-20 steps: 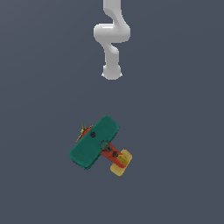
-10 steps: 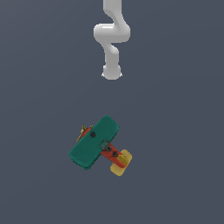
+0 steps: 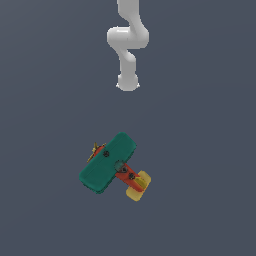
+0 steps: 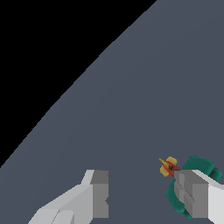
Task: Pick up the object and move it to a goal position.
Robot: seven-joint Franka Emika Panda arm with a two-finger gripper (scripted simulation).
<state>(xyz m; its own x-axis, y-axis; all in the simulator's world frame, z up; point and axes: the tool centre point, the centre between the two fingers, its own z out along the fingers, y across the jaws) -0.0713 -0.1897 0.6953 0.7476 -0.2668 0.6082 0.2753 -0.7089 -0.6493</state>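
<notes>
The toy airplane [image 3: 111,164] lies flat on the floor [image 3: 200,150], well apart from the empty, spread-fingered claw [image 4: 144,199], its body running diagonally from propeller to yellow tail, nearer the claw's one finger.

No writing, label, brand, number or sign can be read in either view. The small toy airplane with the teal-green wing [image 3: 108,163] carries none — only plain colour.

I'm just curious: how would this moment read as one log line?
claw: open, empty | teal-winged red toy airplane: on grey floor, ungrasped | arm: apart from plane
</notes>
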